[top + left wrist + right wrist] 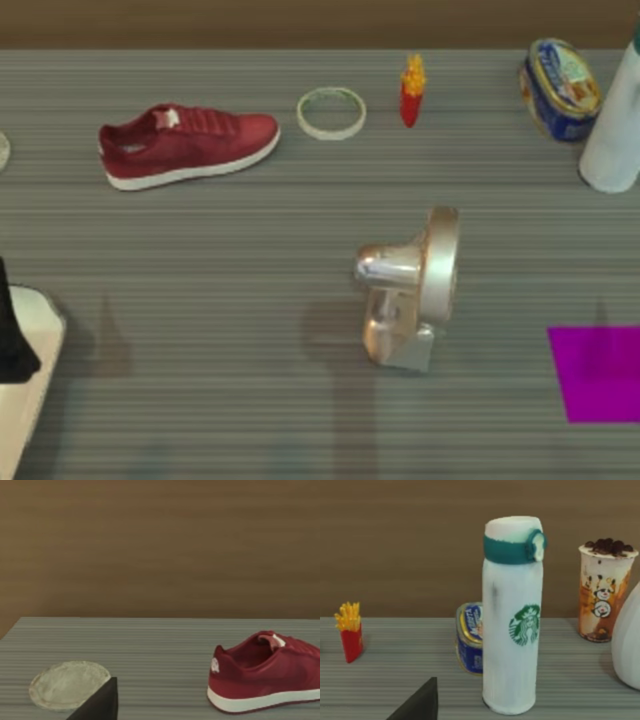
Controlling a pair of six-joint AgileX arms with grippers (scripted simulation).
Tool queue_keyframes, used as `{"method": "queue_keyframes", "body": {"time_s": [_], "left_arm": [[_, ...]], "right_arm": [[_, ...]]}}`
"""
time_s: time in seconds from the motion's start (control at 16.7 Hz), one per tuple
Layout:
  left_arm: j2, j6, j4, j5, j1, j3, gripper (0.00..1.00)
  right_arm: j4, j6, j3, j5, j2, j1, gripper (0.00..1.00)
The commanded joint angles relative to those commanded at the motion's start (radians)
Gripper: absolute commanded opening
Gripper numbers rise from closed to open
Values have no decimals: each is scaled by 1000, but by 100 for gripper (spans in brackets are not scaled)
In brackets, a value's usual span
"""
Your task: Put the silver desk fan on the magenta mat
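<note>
The silver desk fan (pixel 410 290) stands near the table's middle, its thin disc head facing right and its blocky base toward the front. The magenta mat (pixel 600 385) lies flat at the front right, cut off by the top view's right edge. My left gripper (pixel 12 345) is parked at the front left edge, far from the fan. My right gripper (pixel 420 705) shows only as a dark tip in its wrist view, facing the back right corner; it is outside the top view. Neither wrist view shows the fan or the mat.
Along the back stand a red shoe (pixel 190 145), a tape ring (pixel 331 112), a fries carton (pixel 411 90), a blue tin (pixel 562 88) and a white bottle (pixel 615 120). A drink cup (pixel 602 592) is behind the bottle. A pale round pad (pixel 67 684) lies left of the shoe.
</note>
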Motion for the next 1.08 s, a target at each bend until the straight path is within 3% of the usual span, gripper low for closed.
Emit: {"method": "queue_keyframes", "body": {"time_s": [0.24, 0.48, 1.08], "left_arm": [[0, 0, 0, 0, 0, 0, 100], [0, 0, 0, 0, 0, 0, 100], [0, 0, 0, 0, 0, 0, 100]], "right_arm": [[-27, 14, 30, -1, 30, 12, 100], [-179, 95, 214, -3, 219, 76, 100], [-865, 457, 1121, 6, 1204, 346, 100]]}}
